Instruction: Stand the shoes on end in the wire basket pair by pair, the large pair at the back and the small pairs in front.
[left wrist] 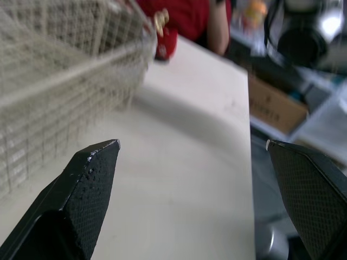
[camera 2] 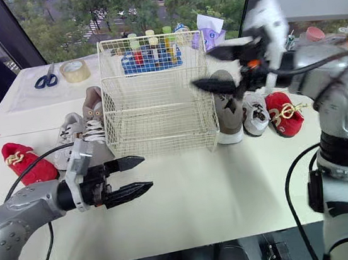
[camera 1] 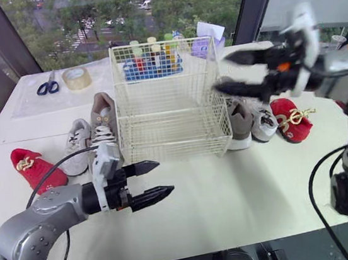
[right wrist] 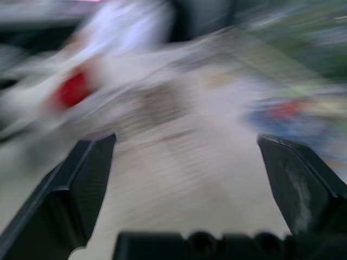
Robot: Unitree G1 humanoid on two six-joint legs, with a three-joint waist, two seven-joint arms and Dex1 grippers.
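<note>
Wire basket [camera 1: 167, 99] sits empty on the tabletop [camera 1: 232, 192]. Left large shoe [camera 1: 103, 108] lies beside its left wall, right large shoe [camera 1: 240, 123] beside its right wall. Left end effector [camera 1: 165, 177] spread, empty, low before basket; right end effector [camera 1: 220, 72] spread, empty, raised near basket's right rim. Step looks like first pick; next move calls for closing on a large shoe, bound for the back.

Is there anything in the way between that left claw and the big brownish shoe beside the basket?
Nothing visible. The open left gripper hovers over bare table, a little nearer the robot than the large taupe shoe, which lies close by the wire basket's left side.
</note>
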